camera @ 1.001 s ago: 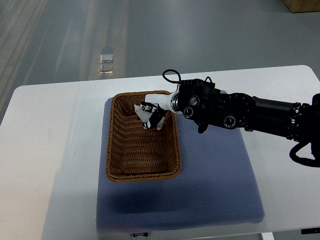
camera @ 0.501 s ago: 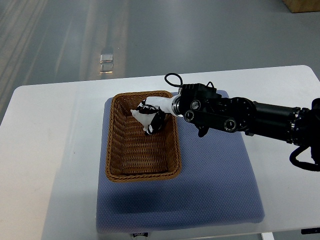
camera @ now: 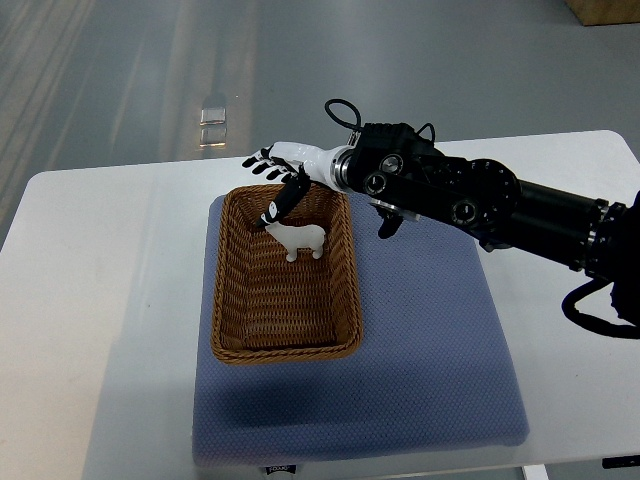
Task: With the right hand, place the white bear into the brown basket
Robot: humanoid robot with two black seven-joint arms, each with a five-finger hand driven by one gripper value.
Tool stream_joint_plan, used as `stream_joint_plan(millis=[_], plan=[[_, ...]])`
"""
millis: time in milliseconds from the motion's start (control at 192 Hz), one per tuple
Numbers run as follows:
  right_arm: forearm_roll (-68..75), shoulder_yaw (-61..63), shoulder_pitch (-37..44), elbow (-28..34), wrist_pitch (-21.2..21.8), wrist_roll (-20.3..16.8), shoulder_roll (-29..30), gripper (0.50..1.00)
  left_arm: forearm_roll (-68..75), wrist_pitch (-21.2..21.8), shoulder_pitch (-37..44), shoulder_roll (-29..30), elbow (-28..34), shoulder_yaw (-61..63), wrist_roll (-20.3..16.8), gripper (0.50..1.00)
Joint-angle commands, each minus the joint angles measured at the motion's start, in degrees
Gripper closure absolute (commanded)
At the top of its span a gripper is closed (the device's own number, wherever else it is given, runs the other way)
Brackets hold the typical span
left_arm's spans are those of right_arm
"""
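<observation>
Top view shows you the right hand (camera: 281,163) spread wide above one brown basket (camera: 233,290) holding one white bear (camera: 297,238).

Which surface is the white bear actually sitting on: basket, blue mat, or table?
The brown basket. The white bear stands on its woven floor near the far end, inside the rim. The blue mat and white table lie under the basket.

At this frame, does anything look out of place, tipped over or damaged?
Nothing stands out. The white bear stands upright inside the brown basket, near its far end. The basket sits squarely on the blue mat, which lies flat on the white table. The right hand hovers open above the basket's far rim.
</observation>
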Motion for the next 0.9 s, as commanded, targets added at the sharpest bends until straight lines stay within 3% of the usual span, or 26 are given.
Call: stream_joint_plan(millis=[0,209,376,563,897], plan=[[0.2,8.1,-2.3,0.0,-0.7,1.3,-2.3,0.583,0.0,0.0,0.0,0.0,0.0,-0.1,0.0,0.500],[1.6,34.4,-16.1,-0.2,-3.0,4.1,-3.0,0.583,0.1,0.0,0.0,0.0,-0.4,0.0,0.0,0.500],[12.5,49.4,-23.5,-0.4,-3.0,11.1,-1.6,0.581,0.1,0.0,0.0,0.0,-0.3,0.0,0.0,0.500],[27.1,52.5,-27.1,-3.9,-2.7,19.4,-1.5,0.576,0.1,0.0,0.0,0.0,-0.4,0.0,0.0,0.500],[36.4,52.6,-30.7,-7.0,1.4,26.2,-0.3,0.576,0.1,0.0,0.0,0.0,-0.4,-0.1,0.0,0.500]])
